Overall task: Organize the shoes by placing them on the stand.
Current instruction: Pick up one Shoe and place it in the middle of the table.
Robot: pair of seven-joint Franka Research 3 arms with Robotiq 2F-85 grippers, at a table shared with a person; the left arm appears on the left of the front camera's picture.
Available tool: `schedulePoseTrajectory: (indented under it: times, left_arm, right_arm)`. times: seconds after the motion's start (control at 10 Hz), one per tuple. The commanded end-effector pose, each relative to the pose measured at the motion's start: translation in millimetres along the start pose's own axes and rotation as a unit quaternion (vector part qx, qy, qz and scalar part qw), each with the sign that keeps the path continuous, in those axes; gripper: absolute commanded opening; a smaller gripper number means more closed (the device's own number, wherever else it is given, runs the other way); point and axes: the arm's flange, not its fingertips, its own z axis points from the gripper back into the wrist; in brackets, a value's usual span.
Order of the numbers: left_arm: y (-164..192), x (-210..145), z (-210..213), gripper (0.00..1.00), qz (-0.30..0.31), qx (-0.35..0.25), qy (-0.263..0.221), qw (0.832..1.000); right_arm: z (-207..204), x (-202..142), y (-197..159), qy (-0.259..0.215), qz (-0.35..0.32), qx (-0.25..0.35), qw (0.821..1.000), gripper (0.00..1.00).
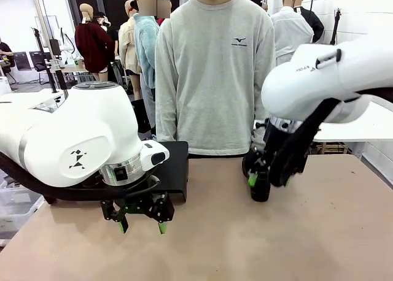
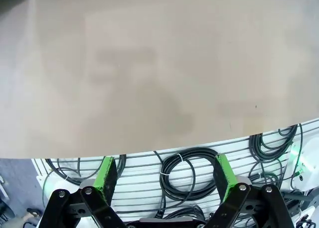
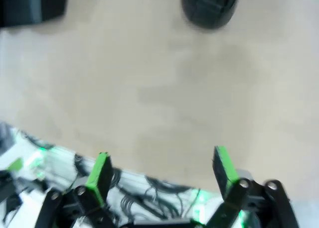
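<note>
The left gripper [image 1: 143, 226] hangs spread and empty just in front of the stand [image 1: 175, 170], above the desk [image 1: 245, 244]. The right gripper [image 1: 269, 181], also spread and empty, hovers well right of the stand, by a black shoe [image 1: 258, 186].

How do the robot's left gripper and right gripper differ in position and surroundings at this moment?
The left gripper hangs low over bare tan table near the robot's edge, just in front of the matte-black shoe stand; the right gripper sits farther across, close to the person. The right gripper has a glossy black leather shoe ahead of it; the left gripper has none. Both are open, holding nothing.
</note>
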Motion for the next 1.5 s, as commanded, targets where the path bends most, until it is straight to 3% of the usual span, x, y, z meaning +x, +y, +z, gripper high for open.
schedulePoseTrajectory:
  times: [0.0, 0.3, 0.6, 0.9, 1.4]
  left_arm:
    - [3, -4, -1, 1.0, 0.0, 0.0, 0.002, 1.0]
    - [3, -4, -1, 1.0, 0.0, 0.0, 0.002, 1.0]
    - [3, -4, -1, 1.0, 0.0, 0.0, 0.002, 1.0]
    - [3, -4, -1, 1.0, 0.0, 0.0, 0.002, 1.0]
    - [3, -4, -1, 1.0, 0.0, 0.0, 0.002, 1.0]
  right_arm:
    - [7, 57, 0, -0.009, -0.001, -0.041, 0.999, 1.0]
    - [-13, 122, 3, 0.013, -0.015, -0.033, 0.999, 1.0]
    - [-54, 156, 11, 0.034, -0.038, -0.032, 0.998, 1.0]
    - [-89, 171, 11, 0.063, -0.053, -0.052, 0.995, 1.0]
    - [-110, 172, 16, 0.074, -0.068, -0.074, 0.992, 1.0]
